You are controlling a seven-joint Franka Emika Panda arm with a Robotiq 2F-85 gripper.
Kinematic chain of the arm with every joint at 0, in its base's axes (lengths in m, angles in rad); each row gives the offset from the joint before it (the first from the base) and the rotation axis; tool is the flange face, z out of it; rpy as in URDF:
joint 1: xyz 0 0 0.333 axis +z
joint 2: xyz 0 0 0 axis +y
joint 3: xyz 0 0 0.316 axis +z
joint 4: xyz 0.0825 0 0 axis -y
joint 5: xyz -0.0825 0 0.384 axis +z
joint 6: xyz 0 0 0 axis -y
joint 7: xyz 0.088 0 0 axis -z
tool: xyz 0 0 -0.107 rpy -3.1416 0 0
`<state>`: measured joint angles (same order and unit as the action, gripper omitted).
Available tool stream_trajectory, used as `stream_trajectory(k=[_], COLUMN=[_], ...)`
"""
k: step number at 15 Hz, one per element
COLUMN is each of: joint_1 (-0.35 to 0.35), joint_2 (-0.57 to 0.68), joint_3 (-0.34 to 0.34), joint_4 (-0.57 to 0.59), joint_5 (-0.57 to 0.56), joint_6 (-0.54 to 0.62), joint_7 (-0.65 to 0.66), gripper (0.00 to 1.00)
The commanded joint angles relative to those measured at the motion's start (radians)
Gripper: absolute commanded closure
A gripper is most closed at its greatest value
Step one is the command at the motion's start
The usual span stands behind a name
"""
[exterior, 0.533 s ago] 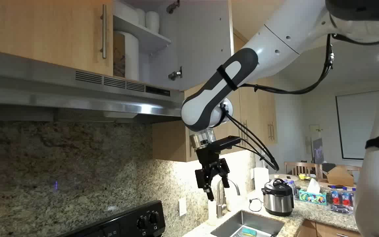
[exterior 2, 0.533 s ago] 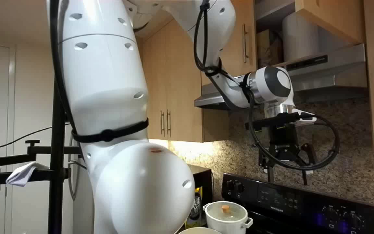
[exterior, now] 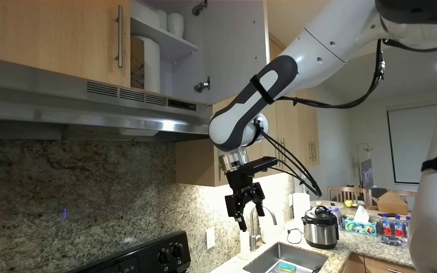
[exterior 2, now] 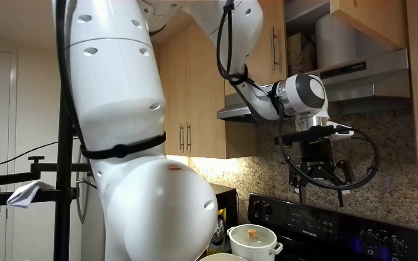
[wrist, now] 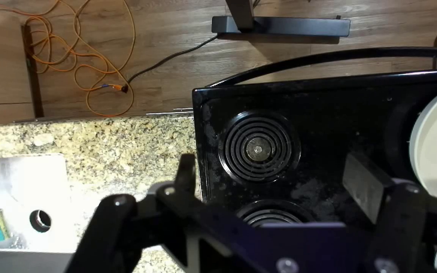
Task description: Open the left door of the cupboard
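Note:
The left door (exterior: 47, 38) is a flat honey-wood panel with a vertical metal bar handle (exterior: 120, 36). It is closed, in line with the cupboard front, at the upper left of an exterior view. It also shows in an exterior view (exterior 2: 259, 65), partly behind the arm. The cupboard (exterior: 171, 41) has its other door (exterior: 235, 45) swung open, grey face showing. My gripper (exterior: 252, 219) hangs pointing down, below and well apart from the left door, in both exterior views (exterior 2: 321, 199). It is open and empty; its spread fingers show in the wrist view (wrist: 275, 172).
A steel range hood (exterior: 127, 113) sits right under the cupboard. A stove (wrist: 317, 125) with a white pot (exterior 2: 254, 243) is below. A sink (exterior: 294, 258) and a pressure cooker (exterior: 321, 229) are on the counter. Taller cabinets (exterior 2: 194, 90) stand beside the hood.

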<state>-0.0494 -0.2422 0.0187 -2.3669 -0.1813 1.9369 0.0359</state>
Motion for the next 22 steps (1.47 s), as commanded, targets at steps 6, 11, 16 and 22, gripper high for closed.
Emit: stream_trajectory(k=[6, 11, 16, 22], joint_1=[0.009, 0.009, 0.031, 0.070], joint_2=[0.000, 0.000, -0.041, -0.156], joint_3=[-0.008, -0.008, 0.011, 0.042], joint_4=[0.001, 0.001, -0.012, -0.021], joint_5=[-0.002, -0.002, -0.006, -0.015], joint_6=[-0.002, -0.002, -0.007, -0.036], joint_7=[0.002, 0.002, 0.025, 0.000], gripper=[0.00, 0.00, 0.00, 0.00])
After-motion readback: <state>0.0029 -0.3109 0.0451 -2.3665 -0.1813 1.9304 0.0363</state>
